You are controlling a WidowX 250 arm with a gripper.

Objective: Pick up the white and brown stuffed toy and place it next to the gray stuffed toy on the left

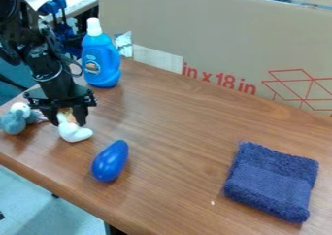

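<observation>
The black gripper (pixel 66 116) is at the left of the frame, pointing down, low over the wooden table (pixel 169 132). Its two fingers stand moderately apart, one on each side of the upper part of a white toy (pixel 75 133), where a patch of orange shows. Whether the fingers press on the toy cannot be determined. The toy's rounded white lower end is on the table and points toward the right of the frame.

Immediately left of the gripper is a blue-grey and white stuffed piece (pixel 13 121); whether it is part of the same toy cannot be determined. A smooth blue eggplant-shaped object (pixel 110 161) lies at a slant below and to the right of the toy, apart from it. A blue bottle (pixel 101 61) with a white cap stands upright at the upper left. A folded dark blue towel (pixel 272 180) lies flat at the lower right. A cardboard panel (pixel 201 40) with red markings stands along the table's far edge.
</observation>
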